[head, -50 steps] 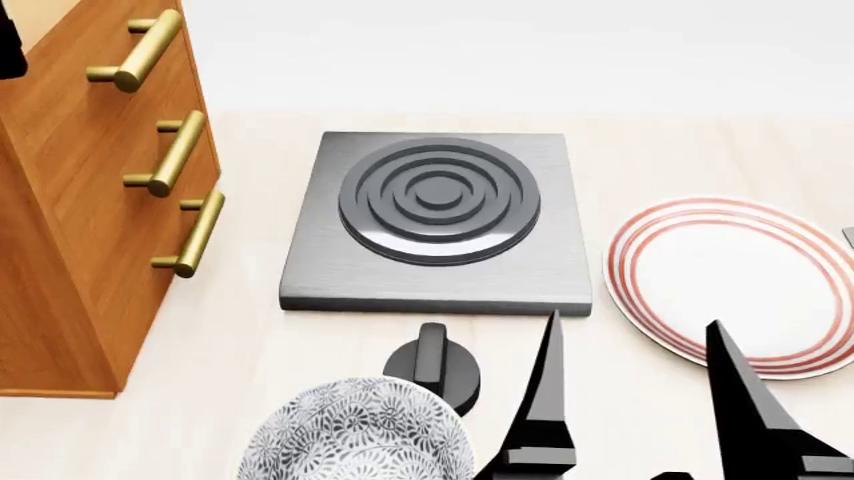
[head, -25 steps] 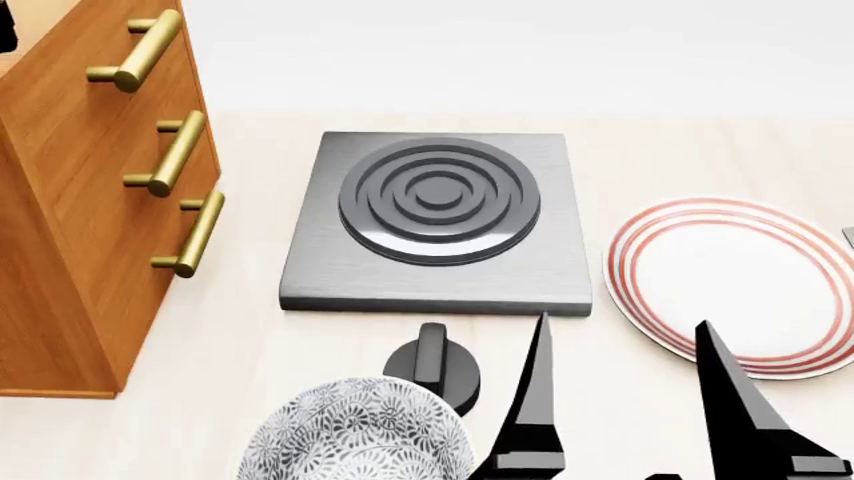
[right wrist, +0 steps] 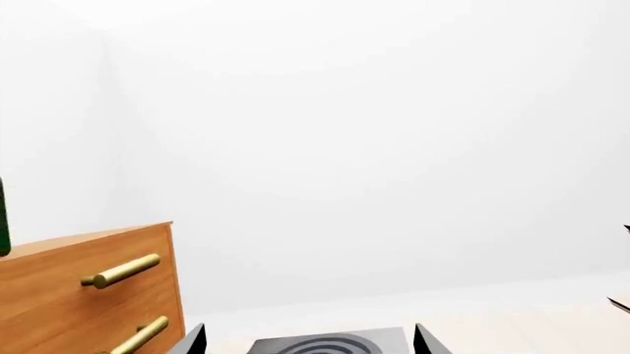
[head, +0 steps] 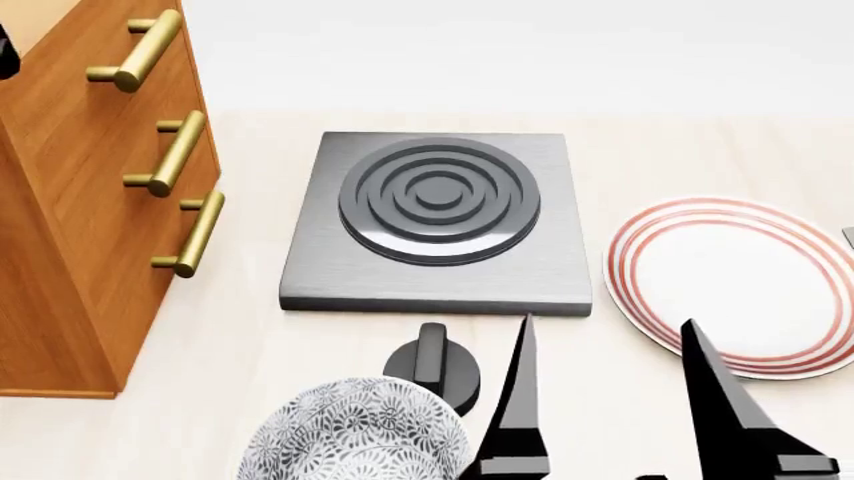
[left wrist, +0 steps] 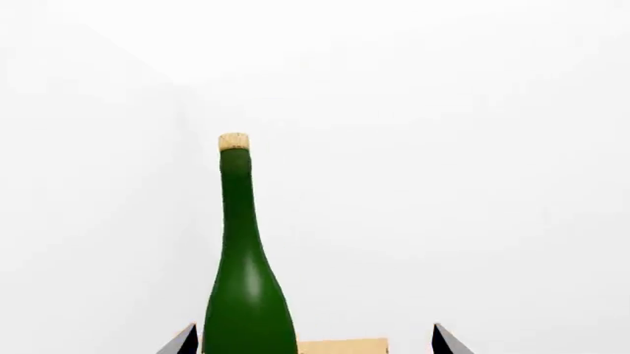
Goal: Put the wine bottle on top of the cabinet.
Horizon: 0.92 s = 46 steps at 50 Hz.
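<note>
The wine bottle (left wrist: 246, 273), dark green with a tan cork, stands upright in the left wrist view on the pale wood top of the cabinet (left wrist: 344, 345). My left gripper (left wrist: 313, 343) is open, its fingertips wide apart, with the bottle close to one finger and not gripped. In the head view the cabinet (head: 80, 230) fills the left side and its top is partly in frame. My right gripper (head: 609, 322) is open and empty, low in front of the stove. In the right wrist view a sliver of the bottle (right wrist: 3, 217) shows above the cabinet (right wrist: 88, 295).
A grey hotplate (head: 438, 215) lies in the middle of the table, with a black knob (head: 434, 365) in front of it. A patterned bowl (head: 354, 435) sits at the near edge. A red-striped plate (head: 734, 280) lies at the right. Brass handles (head: 174, 150) stick out from the cabinet.
My right gripper's fingers have shifted a little to the left in the head view. The table objects have not moved.
</note>
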Tool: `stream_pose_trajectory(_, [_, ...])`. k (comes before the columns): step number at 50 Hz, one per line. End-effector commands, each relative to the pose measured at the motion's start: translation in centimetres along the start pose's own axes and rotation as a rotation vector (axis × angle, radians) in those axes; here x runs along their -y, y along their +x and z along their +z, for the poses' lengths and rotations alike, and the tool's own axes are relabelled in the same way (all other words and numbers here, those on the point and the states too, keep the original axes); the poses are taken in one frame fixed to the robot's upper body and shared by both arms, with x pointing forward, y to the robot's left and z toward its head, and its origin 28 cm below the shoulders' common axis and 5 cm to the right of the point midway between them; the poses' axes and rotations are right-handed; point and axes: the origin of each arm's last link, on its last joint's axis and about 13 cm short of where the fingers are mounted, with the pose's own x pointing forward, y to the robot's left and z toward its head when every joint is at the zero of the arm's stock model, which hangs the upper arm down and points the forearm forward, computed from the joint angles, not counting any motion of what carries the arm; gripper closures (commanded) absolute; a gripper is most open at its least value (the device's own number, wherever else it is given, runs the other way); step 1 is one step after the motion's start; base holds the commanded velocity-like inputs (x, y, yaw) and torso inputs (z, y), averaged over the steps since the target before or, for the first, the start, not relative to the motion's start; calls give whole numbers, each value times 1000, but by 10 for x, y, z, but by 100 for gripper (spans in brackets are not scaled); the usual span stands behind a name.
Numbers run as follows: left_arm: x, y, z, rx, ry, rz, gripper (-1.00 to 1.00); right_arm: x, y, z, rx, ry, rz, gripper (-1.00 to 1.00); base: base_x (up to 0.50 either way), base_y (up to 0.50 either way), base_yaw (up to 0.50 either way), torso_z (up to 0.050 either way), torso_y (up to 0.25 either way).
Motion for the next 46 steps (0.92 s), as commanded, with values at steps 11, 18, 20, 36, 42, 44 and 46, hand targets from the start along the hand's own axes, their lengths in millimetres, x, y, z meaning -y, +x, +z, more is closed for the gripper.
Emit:
stream_pose_trajectory(11, [29, -95, 11, 132, -66, -210, -100, -4, 1, 2, 28, 3, 27, -100, 0, 0, 0, 0, 0])
stream_pose_trajectory(18, [34, -118, 0, 113, -72, -241, -100, -6, 0, 1, 26, 2, 37, -100, 0, 0, 0, 0, 0])
stream_pose_trajectory(20, [34, -124, -3, 110, -69, -239, -100, -7, 0, 1, 25, 4, 41, -100, 0, 0, 0, 0, 0])
stream_pose_trajectory(36, [47, -165, -19, 46, -158, -257, -100, -12, 0, 1, 22, 4, 62, -100, 0, 0, 0, 0, 0])
stream_pose_trajectory(42, [50, -169, -21, 39, -161, -274, -100, -13, 0, 1, 24, 4, 65, -100, 0, 0, 0, 0, 0])
stream_pose_trajectory(44, [52, -171, -20, 42, -167, -285, -100, -12, 0, 1, 24, 4, 65, -100, 0, 0, 0, 0, 0])
stream_pose_trajectory(46, [53, -172, -20, 42, -160, -296, -100, -12, -1, 2, 25, 3, 65, -100, 0, 0, 0, 0, 0])
